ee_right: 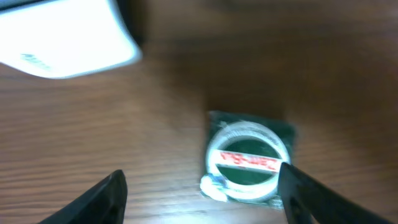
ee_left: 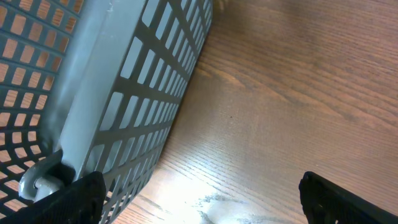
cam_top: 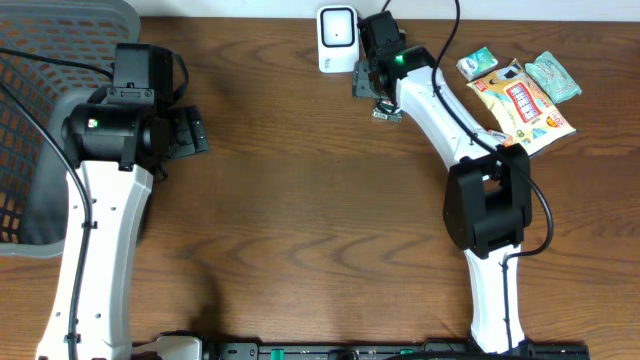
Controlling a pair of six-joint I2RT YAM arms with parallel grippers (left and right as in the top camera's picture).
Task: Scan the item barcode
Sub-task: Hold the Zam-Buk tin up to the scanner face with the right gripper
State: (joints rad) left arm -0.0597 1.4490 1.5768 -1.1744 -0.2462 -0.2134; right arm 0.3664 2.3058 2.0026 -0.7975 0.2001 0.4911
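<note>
- Small square green-and-white item (ee_right: 247, 163) is seen lying flat on the table (cam_top: 300, 200), just near of the white scanner (cam_top: 337, 38), at far centre.
- Right gripper (ee_right: 199, 193) is held over it, fingers spread, nothing pinched.
- Left gripper (ee_left: 199, 199) is spread wide beside the mesh basket (ee_left: 124, 81), far left.

So the overhead cam looks straight down on the whole counter (cam_top: 300, 200), taking in both arms. Using the white scanner (cam_top: 338, 38) as the landmark: the right wrist cam sits very close above the wood just in front of it, facing down, blurry, with the scanner (ee_right: 62, 37) in its top-left corner. Both views share that bit. The left wrist cam is far off to the scanner's left, low and tilted, hugging the grey basket (ee_left: 124, 93), which overhead also catches (cam_top: 40, 120).
</note>
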